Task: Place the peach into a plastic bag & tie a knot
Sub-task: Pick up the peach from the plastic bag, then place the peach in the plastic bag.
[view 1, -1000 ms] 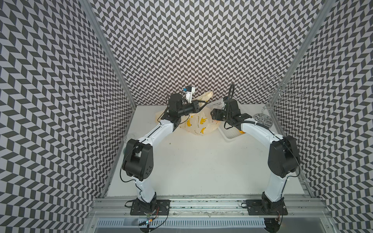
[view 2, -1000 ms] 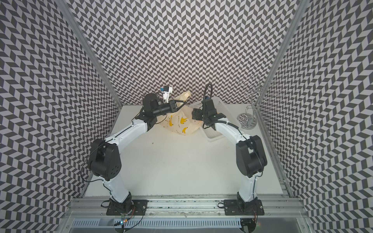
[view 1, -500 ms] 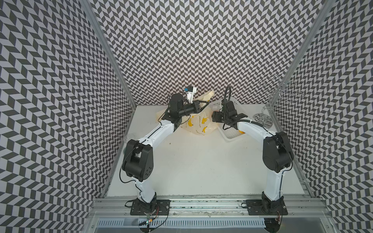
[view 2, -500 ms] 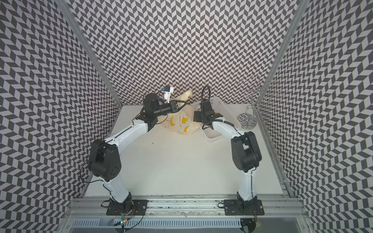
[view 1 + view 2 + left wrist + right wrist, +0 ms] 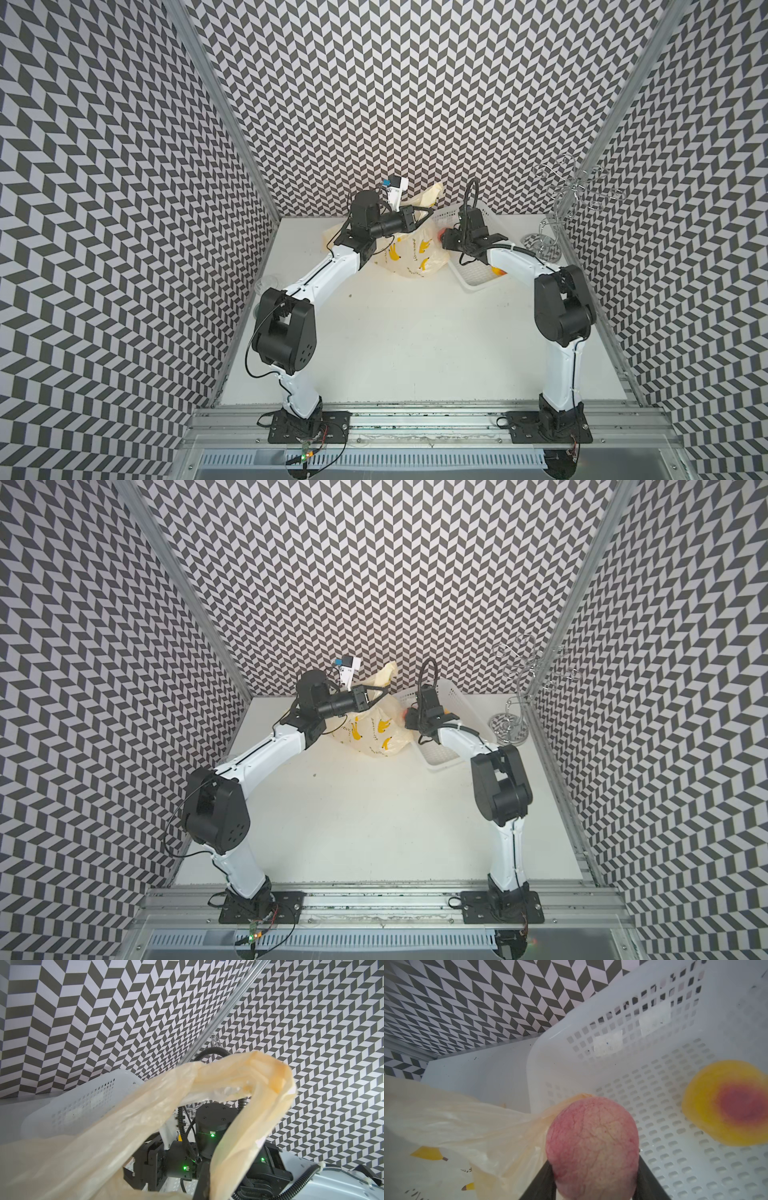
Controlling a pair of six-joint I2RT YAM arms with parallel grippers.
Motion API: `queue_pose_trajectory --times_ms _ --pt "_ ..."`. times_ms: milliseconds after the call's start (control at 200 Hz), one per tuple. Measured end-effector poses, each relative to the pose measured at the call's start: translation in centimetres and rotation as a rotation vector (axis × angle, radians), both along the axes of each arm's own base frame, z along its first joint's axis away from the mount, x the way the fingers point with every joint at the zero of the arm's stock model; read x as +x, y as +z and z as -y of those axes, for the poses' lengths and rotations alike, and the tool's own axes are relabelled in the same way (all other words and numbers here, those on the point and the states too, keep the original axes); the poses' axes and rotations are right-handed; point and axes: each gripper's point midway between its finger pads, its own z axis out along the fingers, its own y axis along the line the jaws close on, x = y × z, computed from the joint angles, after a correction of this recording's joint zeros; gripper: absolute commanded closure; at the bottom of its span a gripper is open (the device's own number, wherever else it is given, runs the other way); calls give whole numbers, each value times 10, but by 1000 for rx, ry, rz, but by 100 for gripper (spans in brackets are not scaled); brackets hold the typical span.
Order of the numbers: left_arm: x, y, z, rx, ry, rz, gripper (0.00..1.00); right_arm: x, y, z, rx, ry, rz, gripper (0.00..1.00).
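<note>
The left gripper (image 5: 424, 217) is pressed together on the top of the plastic bag (image 5: 415, 262), holding it up near the middle of the table's (image 5: 415, 353) far edge. One cream-yellow handle loop (image 5: 239, 1076) rises past the gripper's tip, and the banana-printed face is turned toward the front edge. The bag's lower part rests on the table.

The right gripper (image 5: 593, 1169) pinches the peach (image 5: 591, 1142) between its two dark fingers (image 5: 544, 1180). The peach sits at the rim of the white perforated basket (image 5: 612, 1022), just beside the bag; in both top views it shows as a red spot (image 5: 440, 235) between them. A blurred yellow fruit with a red blush (image 5: 726, 1105) lies inside the basket. A chrome wire stand (image 5: 544, 245) occupies the far right corner.
</note>
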Motion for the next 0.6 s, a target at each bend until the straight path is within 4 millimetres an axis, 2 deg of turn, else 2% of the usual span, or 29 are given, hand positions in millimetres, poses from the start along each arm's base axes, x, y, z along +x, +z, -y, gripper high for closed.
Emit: queue_pose_trajectory --times_ms 60,110,225,295,366,456,601 --pt "2 -1 -3 2 6 -4 100 -14 7 9 10 -6 -3 62" --pt "4 -2 -5 3 11 -6 100 -23 22 16 26 -11 20 63" --pt "6 -2 -9 5 16 -5 100 -39 75 23 93 -8 138 63" --pt "6 -3 -11 5 17 -8 100 -47 104 20 143 21 204 63" --pt "6 -4 -10 4 10 -13 100 -54 126 9 201 83 253 63" --pt "4 -5 -9 3 0 -15 100 -64 137 -12 253 169 266 64" --pt "1 -4 -8 0 -15 -16 100 -83 134 -48 352 306 229 65"
